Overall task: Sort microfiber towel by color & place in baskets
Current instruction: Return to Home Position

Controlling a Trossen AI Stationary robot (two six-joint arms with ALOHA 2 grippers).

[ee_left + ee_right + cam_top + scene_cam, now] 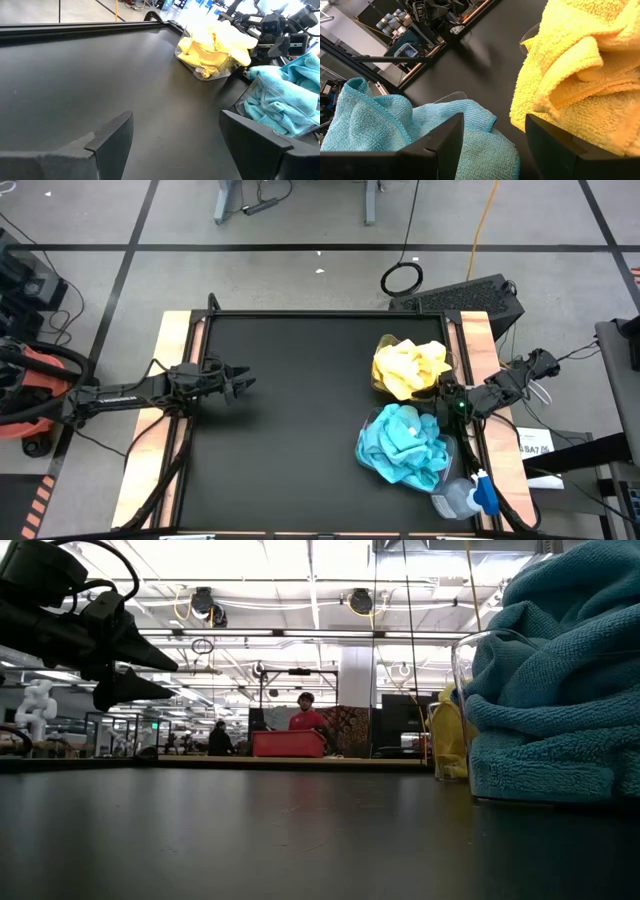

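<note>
A pile of yellow microfiber towels [408, 367] fills a clear basket [209, 75] at the table's right side. Nearer the front, a heap of teal towels [405, 443] fills the second clear basket [464, 658] and spills over its rim. My right gripper [445, 395] hovers open at the right edge, between the two baskets; in its wrist view the teal towels [380, 125] and the yellow towels [580, 65] lie just beyond its fingers. My left gripper [245, 383] hangs open above the table's left part, pointing toward the baskets, with nothing between its fingers.
A grey bottle with a blue cap [465, 495] lies at the front right corner beside the teal basket. A black speaker [465, 298] sits beyond the table's far right corner. The black mat [300, 420] stretches between my left gripper and the baskets.
</note>
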